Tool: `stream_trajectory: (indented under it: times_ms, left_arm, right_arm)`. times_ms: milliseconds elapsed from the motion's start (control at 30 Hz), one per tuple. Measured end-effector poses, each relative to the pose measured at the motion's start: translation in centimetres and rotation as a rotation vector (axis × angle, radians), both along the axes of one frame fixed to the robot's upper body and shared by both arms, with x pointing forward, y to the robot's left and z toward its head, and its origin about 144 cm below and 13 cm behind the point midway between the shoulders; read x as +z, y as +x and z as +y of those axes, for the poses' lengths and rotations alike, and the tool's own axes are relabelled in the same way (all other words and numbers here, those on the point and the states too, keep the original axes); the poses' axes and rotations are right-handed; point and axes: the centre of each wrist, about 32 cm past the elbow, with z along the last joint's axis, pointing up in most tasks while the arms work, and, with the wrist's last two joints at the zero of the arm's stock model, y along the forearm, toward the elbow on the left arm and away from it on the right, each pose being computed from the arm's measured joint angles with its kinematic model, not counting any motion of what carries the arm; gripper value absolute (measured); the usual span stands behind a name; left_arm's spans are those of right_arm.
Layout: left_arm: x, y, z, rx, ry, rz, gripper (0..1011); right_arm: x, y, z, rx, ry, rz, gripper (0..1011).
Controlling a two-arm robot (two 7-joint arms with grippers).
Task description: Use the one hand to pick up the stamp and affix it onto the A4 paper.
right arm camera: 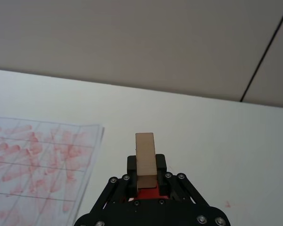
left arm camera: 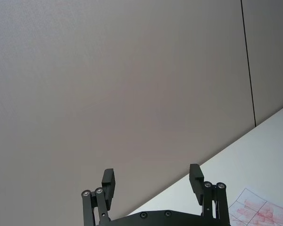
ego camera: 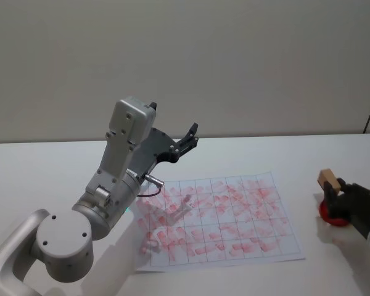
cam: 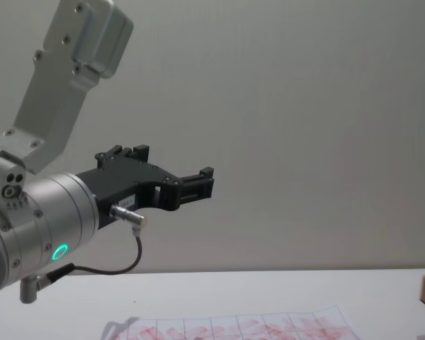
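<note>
Left arm: silver-grey jointed metal arm (ego camera: 114,185) rising from the near left of the table, its forearm raised well above the surface.
Left gripper: the black plastic left gripper (ego camera: 190,137) with short ribbed jaws hangs in the air over the far left corner of the sheet and points toward the wall. In the chest view (cam: 198,183) it sits high above the table top.
Left gripper state: jaws spread wide with nothing between them; in the left wrist view (left arm camera: 151,175) the plain wall shows through the gap.
Table: flat white table top (ego camera: 55,163) against a plain grey-beige wall (ego camera: 234,55).
Sheet: white A4 paper (ego camera: 222,222) printed with a thin-lined grid of boxes, lying flat at mid-table, most boxes smeared with pinkish-red marks. Nothing rests on it.
Stamp: small light-brown wooden block stamp (ego camera: 328,180), off the paper and well to its right, near the table's right edge. It stands roughly upright, its top end sticking out past the fingers (right arm camera: 145,150).
Right gripper: the black plastic right gripper (ego camera: 334,192) is low over the table at the far right.
Right gripper state: closed on the lower part of the stamp, one finger on each side.
Pad: red round pad (ego camera: 328,214) directly under the right gripper. I cannot tell whether the stamp touches it.
</note>
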Motion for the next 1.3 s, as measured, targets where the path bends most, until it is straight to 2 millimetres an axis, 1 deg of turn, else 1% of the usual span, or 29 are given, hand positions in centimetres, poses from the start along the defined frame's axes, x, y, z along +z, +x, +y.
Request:
stream_trajectory:
  times_ms: [200,500,867,1167,1300]
  left_arm:
    - [0.0,0.0,0.0,0.0,0.0,0.0,1001]
    - [0.0,0.0,0.0,0.0,0.0,0.0,1001]
    - [0.0,0.0,0.0,0.0,0.0,0.0,1001]
    - [0.0,0.0,0.0,0.0,0.0,0.0,1001]
    - [0.0,0.0,0.0,0.0,0.0,0.0,1001]
  right_arm:
    - [0.5,0.7,0.6,0.073,0.028,-0.044,214]
    - [0.5,1.9,1.9,0.183,0.088,-0.063,214]
    - [-1.1,3.1,4.4,0.308,0.157,0.007,216]
    - [-2.6,3.4,5.9,0.334,0.137,0.099,216]
    - [-3.0,3.5,6.4,0.335,0.124,0.121,216]
